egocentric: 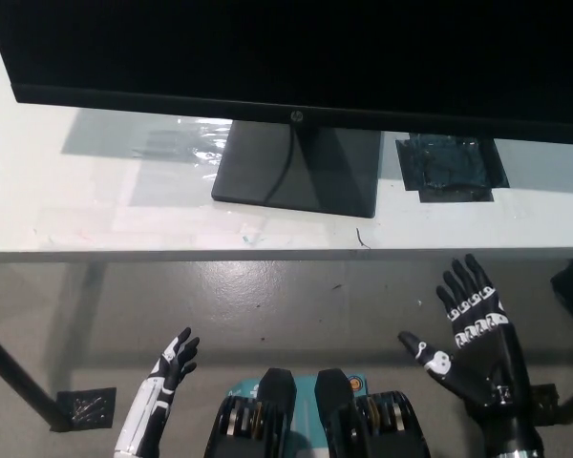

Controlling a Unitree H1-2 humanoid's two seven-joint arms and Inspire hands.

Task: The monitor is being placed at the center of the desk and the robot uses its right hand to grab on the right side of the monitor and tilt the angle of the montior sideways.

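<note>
The monitor [296, 57] is big, black and flat. Its dark screen fills the top of the view, from about 10 o'clock across to 2 o'clock, and its right edge runs out of sight. It stands upright. A thin black strip runs along the bottom of the screen, with a small logo in the middle. Under it, near 12 o'clock, a dark square foot sits flat on the white desk [95, 205].

Office or lab: monitor [296, 57] on white desk [95, 205], concrete floor [286, 305].
</note>
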